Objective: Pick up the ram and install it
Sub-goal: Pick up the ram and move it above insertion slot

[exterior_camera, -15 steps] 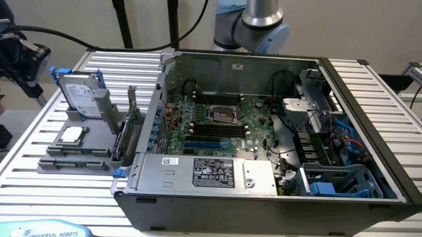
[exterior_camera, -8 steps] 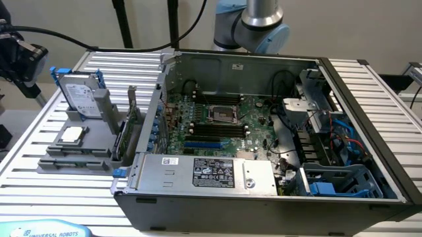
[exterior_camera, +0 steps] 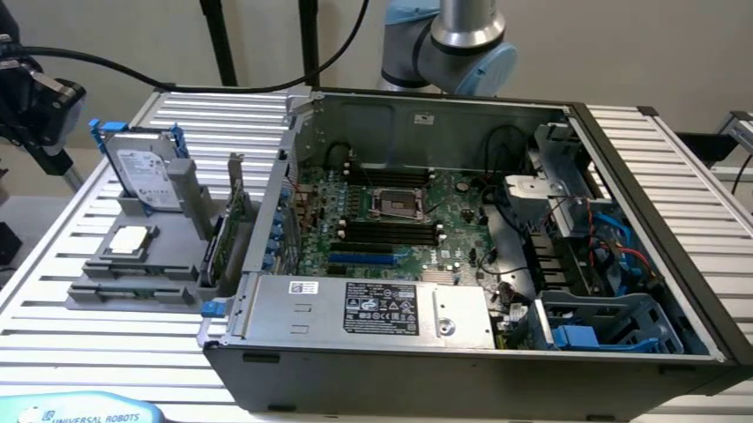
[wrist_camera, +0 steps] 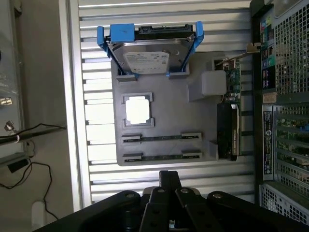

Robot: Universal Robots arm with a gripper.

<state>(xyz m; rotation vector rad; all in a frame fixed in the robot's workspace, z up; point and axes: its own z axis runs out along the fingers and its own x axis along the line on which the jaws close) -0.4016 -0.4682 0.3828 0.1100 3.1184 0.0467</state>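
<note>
Grey holder (wrist_camera: 193, 116) with two ram sticks (wrist_camera: 161, 137) on edge, parallel, long axes toward the case (wrist_camera: 285, 145); gripper (wrist_camera: 169, 176) closed, empty.

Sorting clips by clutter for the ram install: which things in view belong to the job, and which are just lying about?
Belongs to the job:
- two ram sticks lying in the gray holder
- black memory slots
- the hand, shut and empty

Just lying about:
- hard drive
- processor chip
- expansion card
</note>
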